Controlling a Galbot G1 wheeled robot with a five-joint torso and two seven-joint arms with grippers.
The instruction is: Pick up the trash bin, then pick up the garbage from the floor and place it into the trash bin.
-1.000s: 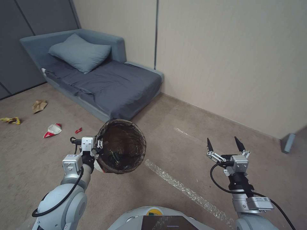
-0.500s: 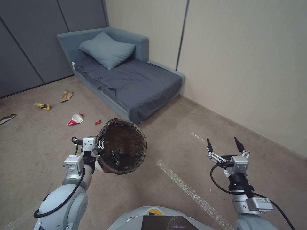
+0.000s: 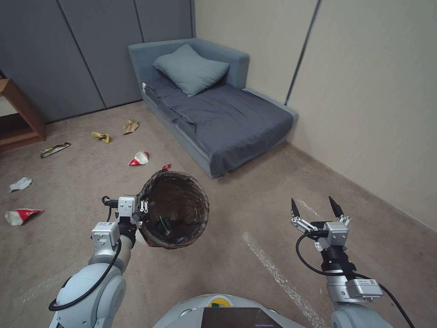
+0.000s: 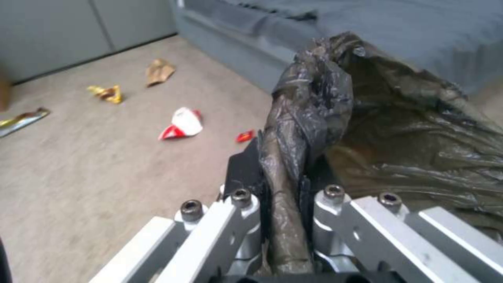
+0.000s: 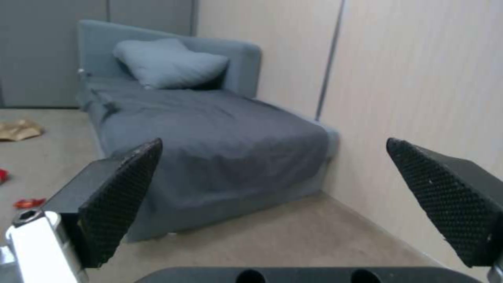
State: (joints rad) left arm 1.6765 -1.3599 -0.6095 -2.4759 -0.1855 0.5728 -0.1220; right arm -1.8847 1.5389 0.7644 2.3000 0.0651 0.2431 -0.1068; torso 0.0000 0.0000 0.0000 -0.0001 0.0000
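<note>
My left gripper (image 3: 142,210) is shut on the rim of the trash bin (image 3: 175,212), holding it off the floor with its mouth towards the head camera. In the left wrist view the fingers (image 4: 246,173) pinch the dark liner bag (image 4: 388,129). My right gripper (image 3: 315,207) hangs open and empty at the right, its fingers (image 5: 123,196) wide apart. Garbage lies on the carpet beyond the bin: a crushed red-white cup (image 3: 139,158), a red scrap (image 3: 166,166), a brown paper bag (image 3: 130,125), a yellow wrapper (image 3: 101,136), a white tissue (image 3: 21,183) and another crushed cup (image 3: 20,215).
A grey bed (image 3: 227,114) with a pillow (image 3: 191,68) fills the far corner against the beige wall. A wooden shelf (image 3: 18,118) stands at the far left by the dark wall panels. A pale tape strip (image 3: 277,273) crosses the carpet near my base.
The whole head view has swung left, so the bed sits farther right and more floor litter and the wooden shelf have come into sight. Both arms keep their pose.
</note>
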